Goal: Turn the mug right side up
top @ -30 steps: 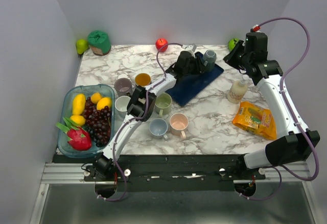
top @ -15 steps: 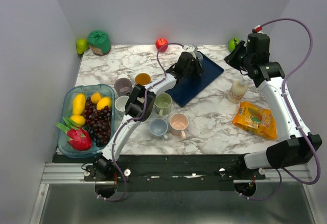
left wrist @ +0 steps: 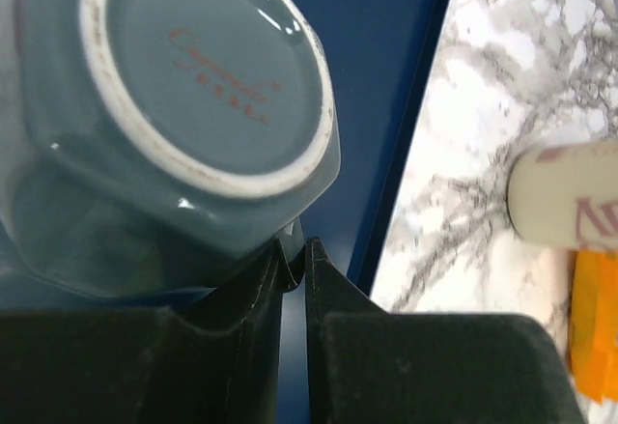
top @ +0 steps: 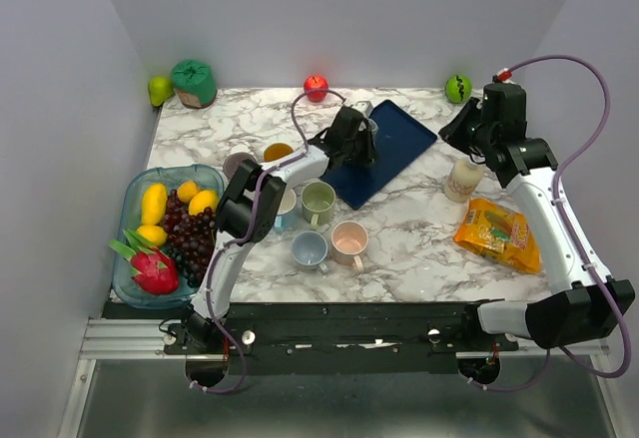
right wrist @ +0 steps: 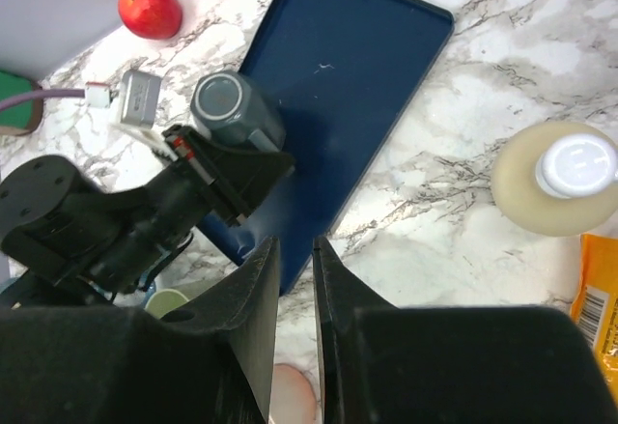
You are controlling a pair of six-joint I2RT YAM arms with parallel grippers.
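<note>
The blue-grey mug (left wrist: 183,86) fills the left wrist view with its base toward the camera. My left gripper (left wrist: 294,255) is shut on the mug's handle and holds it over the dark blue tray (left wrist: 386,76). In the right wrist view the mug (right wrist: 232,105) is tilted, base up, at the tray's (right wrist: 357,86) left side. In the top view my left gripper (top: 354,137) covers most of the mug. My right gripper (right wrist: 296,245) is raised at the back right (top: 461,124), its jaws nearly together and empty.
Several upright cups stand left of the tray, among them green (top: 319,202), pink (top: 349,242) and blue (top: 310,249). A fruit bowl (top: 135,258) is at the left edge. A white bottle (top: 464,177) and an orange packet (top: 497,233) lie at the right. A red apple (top: 316,86) is at the back.
My left gripper has carried the mug leftward from the tray's far right end to its left side. The right arm has shifted slightly toward the front.
</note>
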